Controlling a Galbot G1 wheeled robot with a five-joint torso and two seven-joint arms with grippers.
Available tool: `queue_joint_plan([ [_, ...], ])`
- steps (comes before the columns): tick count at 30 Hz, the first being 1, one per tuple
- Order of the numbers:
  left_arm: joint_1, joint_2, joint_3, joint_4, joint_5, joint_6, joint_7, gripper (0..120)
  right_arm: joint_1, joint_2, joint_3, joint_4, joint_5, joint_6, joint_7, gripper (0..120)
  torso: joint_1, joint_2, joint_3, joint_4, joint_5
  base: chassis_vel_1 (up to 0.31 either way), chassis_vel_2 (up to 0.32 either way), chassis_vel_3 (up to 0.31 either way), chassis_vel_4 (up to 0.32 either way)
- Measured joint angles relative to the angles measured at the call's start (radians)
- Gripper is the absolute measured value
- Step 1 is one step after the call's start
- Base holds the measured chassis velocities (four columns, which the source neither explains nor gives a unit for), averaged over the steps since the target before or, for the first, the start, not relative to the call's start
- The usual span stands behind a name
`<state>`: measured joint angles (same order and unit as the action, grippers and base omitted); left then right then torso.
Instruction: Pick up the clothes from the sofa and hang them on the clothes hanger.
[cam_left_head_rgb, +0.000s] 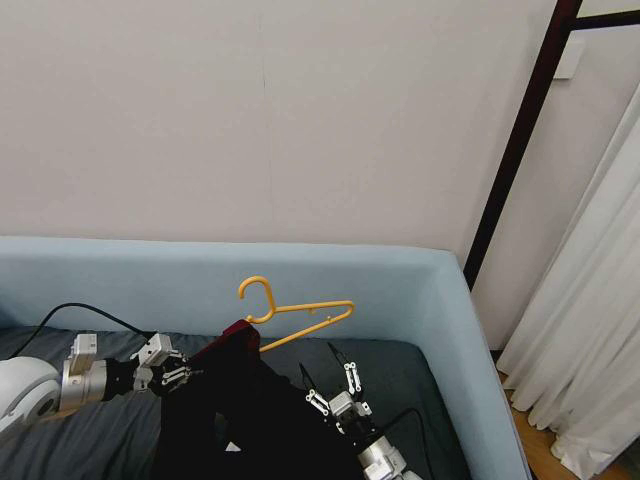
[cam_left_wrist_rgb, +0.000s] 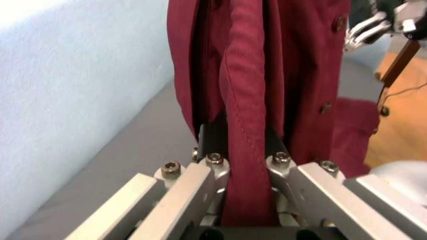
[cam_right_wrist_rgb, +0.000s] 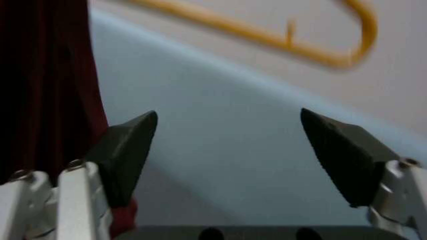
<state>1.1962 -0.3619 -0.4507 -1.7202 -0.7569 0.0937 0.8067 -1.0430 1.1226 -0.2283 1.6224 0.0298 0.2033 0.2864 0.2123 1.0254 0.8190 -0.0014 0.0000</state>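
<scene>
Left end effector (cam_left_head_rgb: 168, 376), above the sofa (cam_left_head_rgb: 120, 275) seat, is clamped on a fold of the dark red shirt (cam_left_head_rgb: 240, 400), whose top meets one end of the yellow hanger (cam_left_head_rgb: 300, 318). That thin pinch could slip and drop the cloth. Right end effector (cam_left_head_rgb: 335, 385), spread wide beside the shirt, holds nothing, so I judge the half-loaded hanger may tip.

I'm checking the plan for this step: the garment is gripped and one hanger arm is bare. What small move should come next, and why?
Probably raise the open right claw toward the bare arm of the yellow hanger and steady it. The left claw is shut on the dark red garment, whose top sits at the hanger's other end. The right claw holds nothing and sits just below the hanger.
</scene>
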Motion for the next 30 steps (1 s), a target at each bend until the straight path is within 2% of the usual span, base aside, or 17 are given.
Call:
queue_joint_plan([
  [3,0.004,-0.001,0.000,0.005,0.009,-0.006,0.006,1,0.019,-0.008,-0.008,-0.017,0.232,-0.238,-0.014,98,0.000,0.000,0.000,-0.0001,0.0000,0.000,0.000,0.000,0.000],
  [4,0.004,-0.001,0.000,0.005,0.009,-0.006,0.006,1,0.019,-0.008,-0.008,-0.017,0.232,-0.238,-0.014,98,0.000,0.000,0.000,-0.0001,0.0000,0.000,0.000,0.000,0.000],
  [7,0.008,0.005,-0.004,-0.010,0.007,-0.009,0.007,1,0.053,0.011,0.008,-0.057,0.371,-0.414,-0.064,100,0.000,0.000,0.000,0.0000,0.0000,0.000,0.000,0.000,0.000],
  [8,0.008,0.005,-0.004,-0.010,0.007,-0.009,0.007,1,0.053,0.011,0.008,-0.057,0.371,-0.414,-0.064,100,0.000,0.000,0.000,0.0000,0.0000,0.000,0.000,0.000,0.000],
  [11,0.011,0.010,-0.008,-0.026,0.000,-0.009,0.007,1,0.072,0.023,0.020,-0.086,0.417,-0.510,-0.145,100,0.000,0.000,0.000,0.0000,0.0000,0.000,0.000,0.000,0.000],
  [17,0.025,0.011,-0.019,-0.036,-0.002,-0.010,0.007,1,0.096,0.053,0.024,-0.182,0.302,-0.525,-0.186,100,0.000,0.000,0.000,-0.0001,-0.0001,0.000,0.000,0.000,0.000],
  [30,0.030,0.005,-0.027,-0.019,0.003,-0.017,0.004,1,0.121,0.081,0.031,-0.254,0.269,-0.517,-0.120,100,0.000,0.000,0.000,0.0000,-0.0001,0.000,0.000,0.000,0.000],
])
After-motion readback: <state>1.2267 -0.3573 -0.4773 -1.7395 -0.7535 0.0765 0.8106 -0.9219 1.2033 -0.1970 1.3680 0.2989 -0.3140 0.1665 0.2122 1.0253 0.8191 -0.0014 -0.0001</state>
